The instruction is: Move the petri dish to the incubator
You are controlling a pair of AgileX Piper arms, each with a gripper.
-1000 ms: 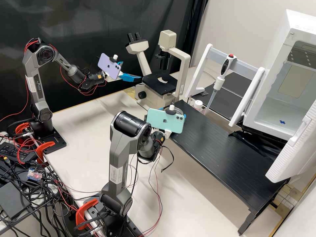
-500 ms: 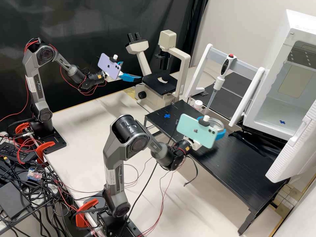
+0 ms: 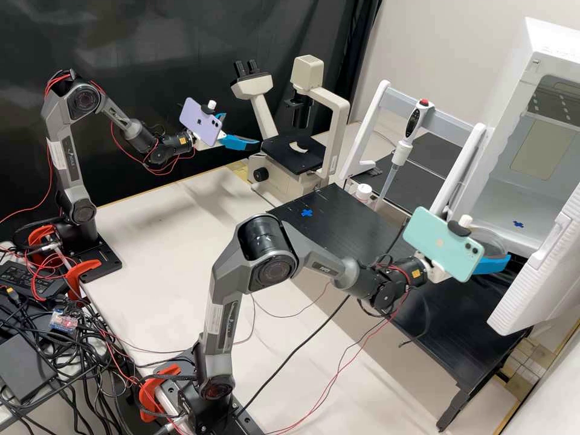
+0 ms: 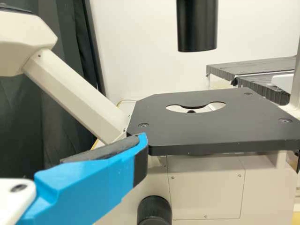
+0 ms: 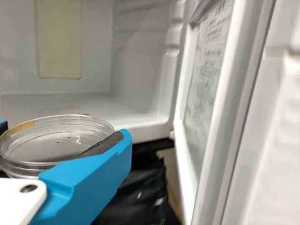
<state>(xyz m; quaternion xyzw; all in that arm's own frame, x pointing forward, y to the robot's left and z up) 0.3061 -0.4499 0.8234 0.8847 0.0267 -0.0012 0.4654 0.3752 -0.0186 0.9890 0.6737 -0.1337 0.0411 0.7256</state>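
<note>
In the high view, my right gripper (image 3: 485,246) is shut on the clear round petri dish (image 3: 490,239), just in front of the open white incubator (image 3: 507,202). The right wrist view has the petri dish (image 5: 51,140) held level within the right gripper (image 5: 63,136), before the incubator floor (image 5: 79,103). A blue cross (image 3: 518,224) marks that floor. My left gripper (image 3: 240,129) stands open beside the microscope, its fingers spread. From the left wrist view, one finger of the left gripper (image 4: 93,180) is close to the black microscope stage (image 4: 215,126).
The incubator door (image 3: 534,284) stands swung open at the right, close alongside the right gripper. A black raised platform (image 3: 362,254) with a blue cross (image 3: 307,212) lies beneath the right arm. Behind it stand a pipette (image 3: 402,151) on a white rack and the microscope (image 3: 290,154).
The right arm has carried the petri dish from over the platform's far left end rightward to the incubator opening, uncovering the platform's blue cross. The left arm has kept still.
</note>
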